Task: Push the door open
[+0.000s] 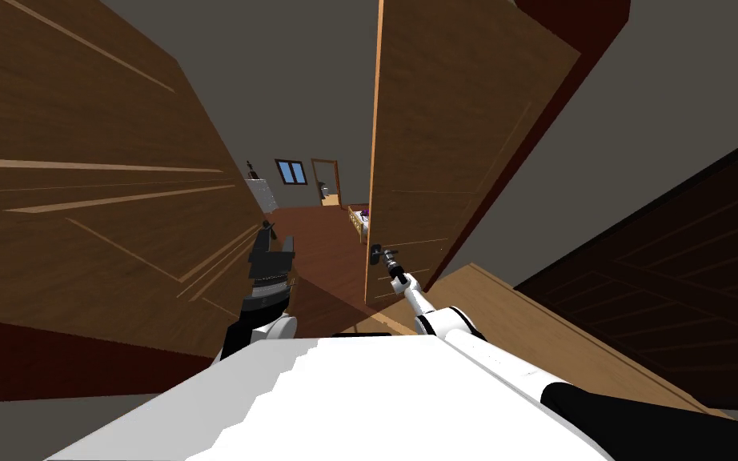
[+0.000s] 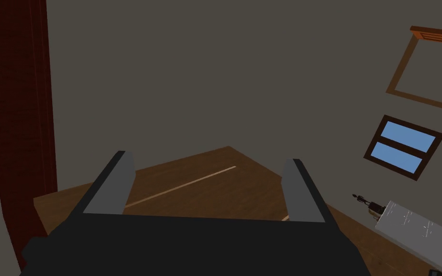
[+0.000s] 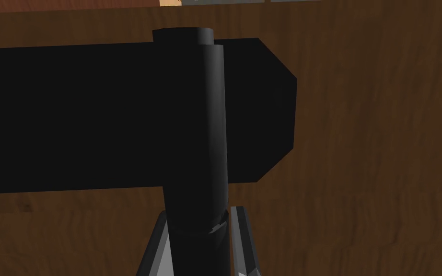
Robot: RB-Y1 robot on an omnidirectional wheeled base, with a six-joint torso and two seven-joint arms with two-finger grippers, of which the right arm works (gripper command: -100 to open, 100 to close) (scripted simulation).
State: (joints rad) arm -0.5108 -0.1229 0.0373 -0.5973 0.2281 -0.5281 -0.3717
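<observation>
Straight ahead of the robot, one brown wooden door point(image 1: 439, 144) stands partly open, its free edge facing the camera, with a gap beside it onto a wood-floored room point(image 1: 319, 248). One dark lever handle point(image 1: 375, 254) sits low on that edge. The right gripper point(image 1: 390, 258) reaches out to it at full stretch. The right wrist view shows its two fingers point(image 3: 241, 239) closed tight against the sides of the handle's dark round bar, with one black backplate point(image 3: 71, 115) behind on the brown wood.

The step in hand appears to be pushing with the handle gripped. The door is not fully open, so the next move likely calls for driving the arm forward along the door's arc while keeping the grip square.

The left gripper point(image 2: 206, 159) is raised beside the gap, its two fingers wide apart and holding nothing. One blue window point(image 2: 403, 147) shows on the far wall. Two other wooden panels flank the scene, one brown panel point(image 1: 79, 184) on the left and one dark panel point(image 1: 679, 272) on the right.
</observation>
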